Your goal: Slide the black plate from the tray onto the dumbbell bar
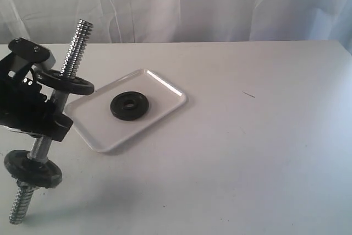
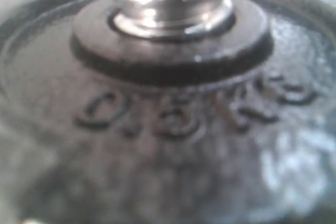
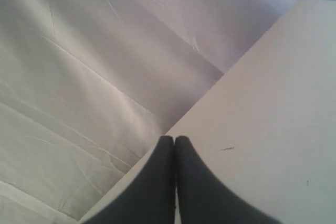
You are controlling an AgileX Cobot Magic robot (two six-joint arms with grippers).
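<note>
The black plate (image 1: 118,107) lies flat in the middle of the white tray (image 1: 99,133). Left of the tray, my left gripper (image 1: 49,118) holds the dumbbell bar (image 1: 77,42) off the table by its middle, tilted steeply. One black disc (image 1: 69,82) sits on the bar above the gripper and another (image 1: 33,169) below it. The left wrist view is filled by a blurred black disc (image 2: 168,145) with a chrome collar (image 2: 173,9); no fingers show there. My right gripper (image 3: 175,140) is shut on nothing over the table's edge and is out of the exterior view.
The white table (image 1: 247,152) stretches right of the tray, with a small dark mark (image 1: 249,94). A white curtain (image 1: 192,4) hangs behind it. In the right wrist view the table edge (image 3: 199,103) runs diagonally with cloth (image 3: 79,77) beyond.
</note>
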